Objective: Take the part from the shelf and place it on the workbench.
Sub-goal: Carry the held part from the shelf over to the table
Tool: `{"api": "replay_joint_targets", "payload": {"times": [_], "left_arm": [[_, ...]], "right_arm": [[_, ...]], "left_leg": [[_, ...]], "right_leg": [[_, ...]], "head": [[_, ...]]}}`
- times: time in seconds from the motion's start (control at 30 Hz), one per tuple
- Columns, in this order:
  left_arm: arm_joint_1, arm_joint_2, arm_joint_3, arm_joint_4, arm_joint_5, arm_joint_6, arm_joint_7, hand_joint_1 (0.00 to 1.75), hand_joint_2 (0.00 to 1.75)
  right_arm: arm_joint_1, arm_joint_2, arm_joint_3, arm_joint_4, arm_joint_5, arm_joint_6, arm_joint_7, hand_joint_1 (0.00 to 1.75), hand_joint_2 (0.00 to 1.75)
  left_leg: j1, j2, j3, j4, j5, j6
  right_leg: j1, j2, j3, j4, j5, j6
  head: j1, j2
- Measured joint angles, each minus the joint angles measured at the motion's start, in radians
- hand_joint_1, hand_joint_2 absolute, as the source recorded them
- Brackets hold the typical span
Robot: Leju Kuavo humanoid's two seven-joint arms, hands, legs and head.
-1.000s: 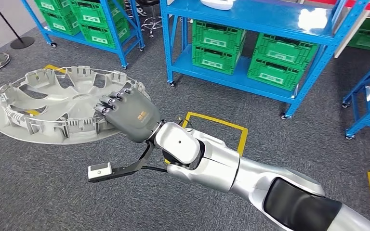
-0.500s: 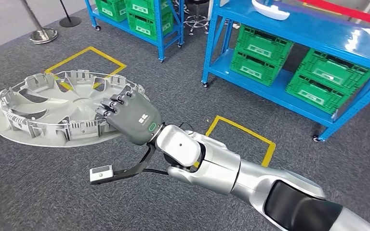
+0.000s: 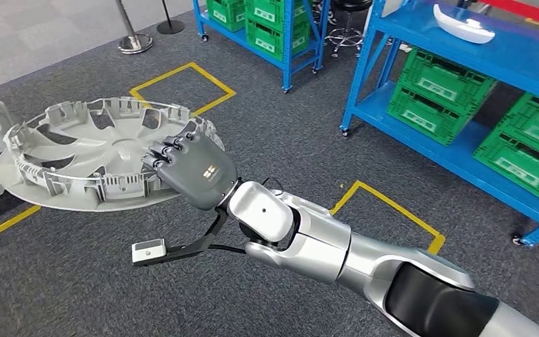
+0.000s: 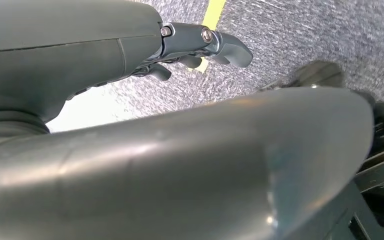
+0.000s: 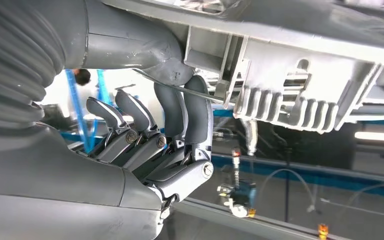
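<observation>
One large grey part point(image 3: 91, 158), a round wheel-cover-like disc with spokes and a ribbed rim, is being carried by the right hand point(image 3: 191, 168) above the grey carpeted floor point(image 3: 288, 140). The right hand is grasping the part at the rim section nearest the robot: the fingers point(image 3: 163, 152) are curling over the raised ribbed edge in the head view, and in the right wrist view the fingers point(image 5: 192, 117) are pressing against the thin lip of the part point(image 5: 290, 80) from one side while the thumb point(image 5: 145, 45) is bearing on it from the other. The part is lying roughly flat, extending away from the hand toward the robot's left.

The silver right arm point(image 3: 323, 246) is reaching across the view from the lower right. The left hand point(image 4: 180, 45) is hanging over the carpet beside a yellow floor line point(image 4: 212, 10); its fingers are appearing curled with nothing visible between them, but whether they are fully clenched cannot be told.

Blue shelving point(image 3: 463, 56) holding green crates point(image 3: 438, 88) is standing ahead on the right, with a white object point(image 3: 463, 24) lying on its upper level. Yellow floor markings point(image 3: 182, 88) are lying beyond the part.
</observation>
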Motion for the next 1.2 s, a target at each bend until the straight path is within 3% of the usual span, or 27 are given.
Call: {"api": "replay_joint_targets", "payload": {"times": [0.07,0.1,0.17,0.23,0.27,0.33,0.37,0.43,0.5,0.57,0.6,0.67,0.73,0.8,0.83,0.87,0.9,0.93,1.0,1.07,1.1,1.13,1.2], "left_arm": [[0.0,0.0,0.0,0.0,0.0,0.0,-0.001,0.0,0.0],[0.001,0.0,0.0,0.0,0.0,0.0,-0.003,0.0,0.0],[0.001,0.0,0.0,0.0,0.0,0.0,-0.006,0.0,0.0],[-0.002,-0.002,0.0,0.0,0.0,0.0,-0.008,0.0,0.0],[-0.004,-0.003,0.0,0.0,0.0,0.0,-0.008,0.0,0.0],[-0.005,-0.002,0.0,0.0,0.0,0.0,-0.007,0.0,0.0],[-0.005,-0.002,0.0,0.0,0.0,0.0,-0.006,0.0,0.0],[-0.005,0.0,0.0,0.0,0.0,0.0,-0.004,0.0,0.0],[-0.009,0.0,0.0,0.0,0.0,0.0,-0.004,0.0,0.0],[-0.011,0.0,0.0,0.0,0.0,0.0,-0.004,0.0,0.0],[-0.01,0.0,0.0,0.0,0.0,0.0,-0.004,0.0,0.0],[-0.009,0.0,0.0,0.0,0.0,0.0,-0.004,0.0,0.0],[-0.01,-0.002,0.0,0.0,0.0,0.0,-0.004,0.0,0.0],[-0.01,-0.005,0.0,0.0,0.0,0.0,-0.004,0.0,0.0],[-0.009,-0.005,0.0,0.0,0.0,0.0,-0.004,0.0,0.0],[-0.007,-0.005,0.0,0.0,0.0,0.0,-0.003,0.0,0.0],[-0.006,-0.005,0.0,0.0,0.0,0.0,-0.003,0.0,0.0],[-0.006,-0.005,0.0,0.0,0.0,0.0,-0.003,0.0,0.0],[-0.01,-0.004,0.0,0.0,0.0,0.0,-0.003,0.0,0.0],[-0.013,-0.003,0.0,0.0,0.0,0.0,-0.003,0.0,0.0],[-0.013,-0.002,0.0,0.0,0.001,0.0,-0.003,0.0,0.0],[-0.012,-0.002,0.0,0.0,0.001,0.0,-0.003,0.0,0.0],[-0.013,0.0,0.0,0.0,0.002,0.0,-0.004,0.0,0.0]], "right_arm": [[0.004,-0.001,-0.001,0.0,0.001,0.0,-0.001,1.62,1.75],[0.006,-0.001,-0.001,0.0,0.001,0.0,-0.002,1.62,1.75],[0.007,-0.001,-0.002,0.0,0.003,0.0,-0.002,1.62,1.75],[0.006,-0.001,-0.006,0.0,0.006,0.001,-0.001,1.62,1.75],[0.006,-0.001,-0.008,0.0,0.008,0.002,0.0,1.62,1.75],[0.006,-0.001,-0.009,-0.001,0.012,0.005,0.003,1.62,1.75],[0.006,0.0,-0.01,-0.001,0.014,0.007,0.004,1.62,1.75],[0.005,-0.001,-0.011,-0.003,0.017,0.009,0.007,1.62,1.75],[0.006,-0.004,-0.012,-0.004,0.019,0.009,0.009,1.62,1.75],[0.007,-0.008,-0.012,-0.004,0.019,0.009,0.01,1.62,1.75],[0.008,-0.009,-0.012,-0.004,0.019,0.01,0.01,1.62,1.75],[0.009,-0.01,-0.012,-0.004,0.019,0.01,0.01,1.62,1.75],[0.008,-0.01,-0.013,-0.004,0.019,0.01,0.01,1.62,1.75],[0.006,-0.01,-0.013,-0.004,0.021,0.01,0.01,1.62,1.75],[0.006,-0.009,-0.013,-0.004,0.023,0.01,0.009,1.62,1.75],[0.006,-0.008,-0.013,-0.004,0.025,0.009,0.009,1.62,1.75],[0.006,-0.007,-0.013,-0.003,0.027,0.008,0.01,1.62,1.75],[0.005,-0.005,-0.013,-0.003,0.029,0.007,0.01,1.62,1.75],[0.004,-0.005,-0.013,-0.001,0.031,0.006,0.01,1.62,1.75],[0.004,-0.005,-0.013,0.0,0.031,0.006,0.01,1.62,1.75],[0.004,-0.005,-0.013,0.0,0.031,0.007,0.01,1.62,1.75],[0.003,-0.005,-0.013,0.0,0.031,0.007,0.01,1.62,1.75],[0.001,-0.005,-0.013,0.0,0.031,0.007,0.01,1.62,1.75]], "left_leg": [[0.007,0.013,-0.036,0.082,-0.026,-0.009],[0.011,0.018,-0.028,0.073,-0.014,-0.013],[0.016,0.052,0.038,-0.042,0.038,-0.019],[0.012,0.094,0.095,-0.143,0.068,-0.01],[0.008,0.102,0.104,-0.161,0.07,-0.001],[0.003,0.079,0.101,-0.162,0.071,0.02],[0.003,0.065,0.1,-0.164,0.073,0.027],[0.007,0.039,0.102,-0.169,0.077,0.041],[0.006,0.01,0.101,-0.17,0.078,0.05],[0.002,-0.022,0.1,-0.169,0.079,0.053],[0.0,-0.038,0.101,-0.168,0.079,0.053],[-0.001,-0.07,0.101,-0.167,0.08,0.052],[0.0,-0.098,0.097,-0.165,0.082,0.046],[0.004,-0.121,0.091,-0.168,0.088,0.034],[0.005,-0.134,0.089,-0.172,0.092,0.027],[0.006,-0.131,0.086,-0.173,0.093,0.022],[0.003,-0.11,0.08,-0.165,0.088,0.018],[0.0,-0.078,0.067,-0.141,0.072,0.014],[-0.002,-0.009,0.018,-0.036,0.017,0.006],[0.003,0.01,-0.033,0.071,-0.023,-0.004],[0.006,0.014,-0.036,0.082,-0.019,-0.008],[0.009,0.019,-0.02,0.055,0.001,-0.011],[0.009,0.052,0.052,-0.071,0.054,-0.013]], "right_leg": [[0.0,-0.031,0.0,0.001,-0.003,0.0],[-0.001,-0.046,0.0,0.003,-0.005,0.002],[-0.001,-0.072,0.001,0.009,-0.012,0.011],[0.004,-0.093,0.001,0.017,-0.022,0.023],[0.007,-0.103,0.002,0.019,-0.024,0.03],[0.006,-0.123,0.008,0.015,-0.027,0.042],[0.003,-0.119,0.011,0.018,-0.032,0.048],[-0.004,-0.067,-0.007,0.065,-0.066,0.057],[-0.005,-0.007,-0.068,0.192,-0.126,0.056],[-0.001,0.009,-0.128,0.3,-0.157,0.051],[0.001,0.012,-0.136,0.303,-0.144,0.047],[0.005,0.032,-0.092,0.194,-0.071,0.034],[0.006,0.081,-0.037,0.066,-0.017,0.025],[0.009,0.098,-0.022,0.026,-0.01,0.024],[0.01,0.084,-0.019,0.021,-0.006,0.022],[0.009,0.07,-0.014,0.014,-0.003,0.018],[0.007,0.057,-0.008,0.006,0.001,0.012],[0.004,0.041,-0.002,-0.002,0.005,0.006],[0.005,0.01,0.004,-0.008,0.007,-0.002],[0.006,-0.022,0.004,-0.007,0.004,-0.003],[0.005,-0.037,0.004,-0.006,0.002,-0.003],[0.005,-0.051,0.004,-0.005,0.0,0.0],[0.005,-0.075,0.004,0.004,-0.009,0.009]], "head": [[0.0,0.0],[0.0,0.0],[0.0,0.0],[0.002,0.0],[0.004,0.0],[0.008,0.0],[0.009,0.0],[0.011,0.0],[0.013,0.0],[0.014,0.0],[0.014,0.0],[0.014,0.0],[0.014,0.0],[0.015,0.0],[0.016,0.0],[0.016,0.0],[0.015,0.0],[0.013,0.0],[0.01,0.0],[0.01,0.0],[0.01,0.0],[0.01,0.0],[0.009,0.0]]}}
